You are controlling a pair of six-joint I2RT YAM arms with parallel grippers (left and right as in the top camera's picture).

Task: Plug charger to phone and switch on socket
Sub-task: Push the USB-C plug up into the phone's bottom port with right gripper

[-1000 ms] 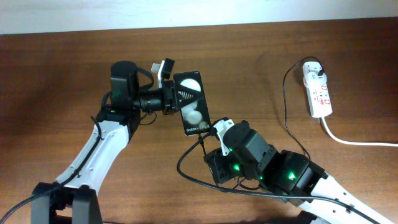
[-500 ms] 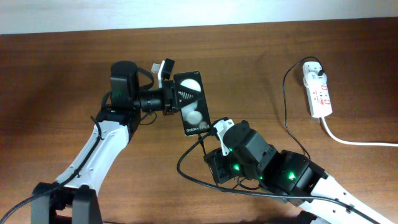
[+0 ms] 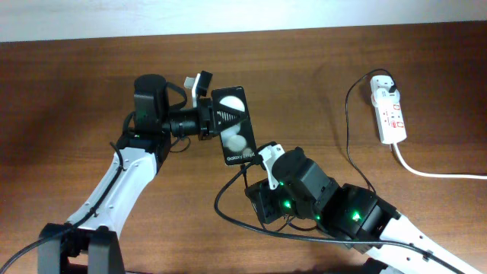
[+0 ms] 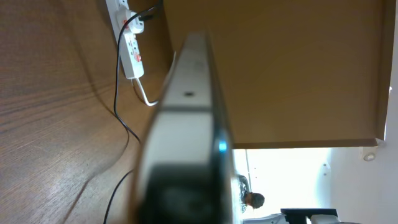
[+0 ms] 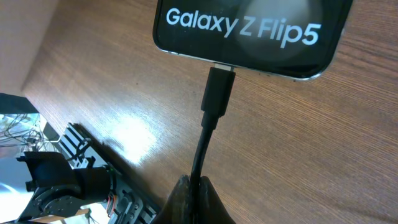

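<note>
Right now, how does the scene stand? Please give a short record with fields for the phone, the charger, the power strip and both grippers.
phone: Galaxy Z Flip5, screen up, held at its side edge
left gripper: shut on the phone
charger: connector tip at the phone's bottom port; white adapter sits in the power strip
right gripper: shut on the charger cable behind the connector tip
power strip: far right on the wooden table; switch state cannot be told
</note>
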